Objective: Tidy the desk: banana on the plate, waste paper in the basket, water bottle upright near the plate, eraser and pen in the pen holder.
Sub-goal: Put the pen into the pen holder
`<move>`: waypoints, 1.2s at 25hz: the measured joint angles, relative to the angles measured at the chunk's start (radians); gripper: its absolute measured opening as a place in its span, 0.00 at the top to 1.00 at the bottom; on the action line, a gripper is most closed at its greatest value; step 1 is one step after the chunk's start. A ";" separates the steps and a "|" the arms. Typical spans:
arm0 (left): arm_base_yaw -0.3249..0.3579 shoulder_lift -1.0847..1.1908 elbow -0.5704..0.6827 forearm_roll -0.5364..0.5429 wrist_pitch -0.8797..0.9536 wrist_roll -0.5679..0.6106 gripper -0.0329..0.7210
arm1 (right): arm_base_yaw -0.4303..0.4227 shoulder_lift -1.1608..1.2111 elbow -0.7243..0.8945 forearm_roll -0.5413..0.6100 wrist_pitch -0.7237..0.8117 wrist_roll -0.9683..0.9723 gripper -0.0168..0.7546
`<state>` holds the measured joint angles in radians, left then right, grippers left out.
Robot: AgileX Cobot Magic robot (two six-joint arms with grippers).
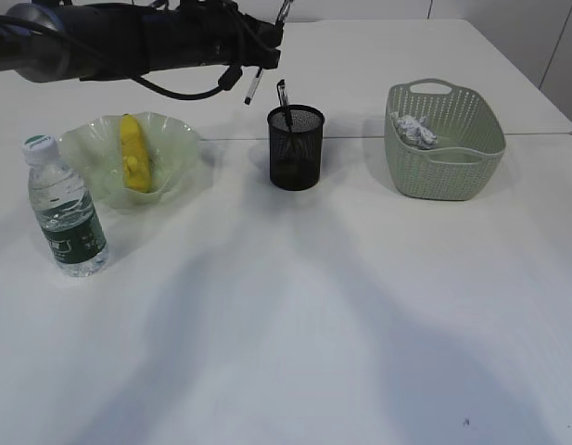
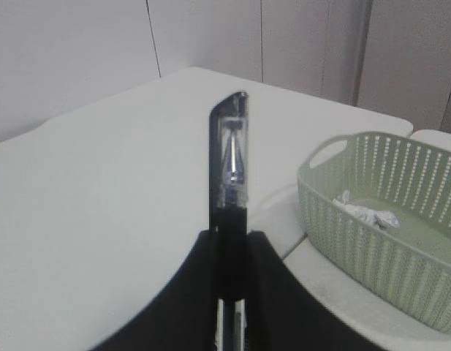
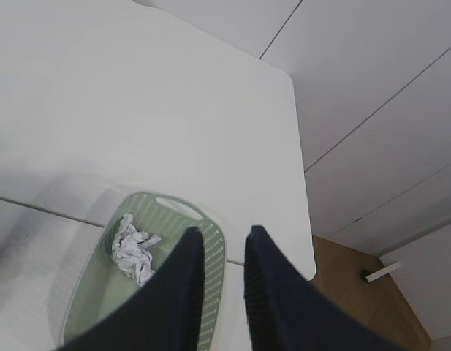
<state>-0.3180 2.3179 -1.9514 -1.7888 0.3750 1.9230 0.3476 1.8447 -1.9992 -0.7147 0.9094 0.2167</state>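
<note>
A white table [image 1: 295,306] spans the room. Nearest stands the water bottle [image 1: 65,209], then the banana [image 1: 135,153] on the plate [image 1: 179,148], pen holder [image 1: 296,146] and basket [image 1: 445,139] holding crumpled paper [image 1: 417,131]. Left fingers [image 2: 210,285] clamp a pen [image 2: 232,153]; right fingers [image 3: 188,270], slightly apart, seemingly hold nothing.

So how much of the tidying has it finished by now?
Most of it. The banana lies on the plate, the crumpled paper is in the basket, and the water bottle stands beside the plate. The left claw holds a pen above the pen holder; dropping it in remains. I can't see the eraser.
</note>
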 joint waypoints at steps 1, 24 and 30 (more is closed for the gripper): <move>0.000 0.010 0.000 0.000 0.000 0.003 0.90 | 0.000 0.000 0.000 0.000 0.000 0.000 0.79; 0.002 0.128 -0.126 -0.001 0.041 0.076 0.90 | 0.000 0.000 0.000 0.002 -0.058 0.042 0.79; 0.005 0.130 -0.128 -0.001 0.090 0.071 0.90 | 0.000 0.001 0.000 0.006 -0.063 0.042 0.79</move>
<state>-0.3135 2.4480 -2.0795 -1.7902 0.4645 1.9938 0.3476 1.8453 -1.9992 -0.7090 0.8461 0.2586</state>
